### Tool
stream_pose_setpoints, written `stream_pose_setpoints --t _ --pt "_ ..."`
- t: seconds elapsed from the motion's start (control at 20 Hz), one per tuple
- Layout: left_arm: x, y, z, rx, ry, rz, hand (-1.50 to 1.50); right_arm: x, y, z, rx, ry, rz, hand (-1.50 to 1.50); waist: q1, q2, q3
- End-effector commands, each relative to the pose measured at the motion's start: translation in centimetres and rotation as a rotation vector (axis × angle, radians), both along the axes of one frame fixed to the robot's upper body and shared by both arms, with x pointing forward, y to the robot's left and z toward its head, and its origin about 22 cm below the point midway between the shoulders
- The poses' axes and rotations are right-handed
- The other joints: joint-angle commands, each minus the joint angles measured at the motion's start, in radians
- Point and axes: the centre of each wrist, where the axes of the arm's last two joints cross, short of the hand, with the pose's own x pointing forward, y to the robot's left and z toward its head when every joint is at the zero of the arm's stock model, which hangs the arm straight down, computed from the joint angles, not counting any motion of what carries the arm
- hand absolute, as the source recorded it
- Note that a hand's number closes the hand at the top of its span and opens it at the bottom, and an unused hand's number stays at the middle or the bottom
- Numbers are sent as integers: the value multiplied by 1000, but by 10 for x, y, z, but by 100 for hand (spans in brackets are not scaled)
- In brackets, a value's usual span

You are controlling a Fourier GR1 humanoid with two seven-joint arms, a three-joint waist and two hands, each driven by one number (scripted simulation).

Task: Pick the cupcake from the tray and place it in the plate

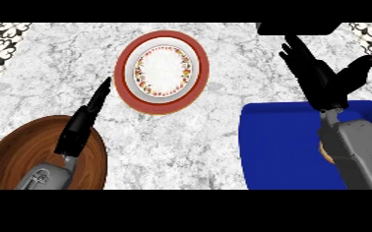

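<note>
You are looking down on a grey-white marbled worktop (218, 142) that is filling most of the view. The largest thing lying on it is the blue tray (283, 147) at the lower right, running out past the right edge. Next in size is a round wooden board (29, 147) at the lower left, partly cut off by the edge. Above the middle, toward the left, a plate (162, 72) with a red rim, a white centre and a ring of small coloured marks is sitting well apart from the tray.

Your right robot hand (320, 76) is hanging over the tray's upper edge and the worktop beyond it, fingers pointing up the view and spreading apart, thumb standing off to the right; it is holding nothing. Its grey forearm is crossing the tray's right part.

Your left robot hand (85, 115) is showing edge-on above the wooden board, its fingers running straight and close together toward the plate, the tips ending just short of the plate's left rim. It is gripping nothing either.

The cupcake (325, 150) is sitting on the tray at its right side, and you are seeing only a small tan sliver of it peeking out at the left of the right forearm, which is covering the rest.
</note>
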Motion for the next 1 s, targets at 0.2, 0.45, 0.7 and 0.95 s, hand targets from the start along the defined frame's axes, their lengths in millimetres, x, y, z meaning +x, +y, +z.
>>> stream_pose_setpoints --t 0.2,0.45,0.7,0.95 --pt "28 14 64 -63 -169 66 0 -33 70 0 -7 -212 564 150 21 -55 2" --pt "30 16 70 -114 -135 102 0 -55 27 -19 -731 -275 405 150 -22 -62 0" --pt "31 22 88 -132 -120 98 0 -120 12 -100 -308 -293 182 -150 -20 -46 2" --pt "27 15 111 -134 -139 101 0 -130 -26 -86 -229 -436 128 -150 -8 -47 0"
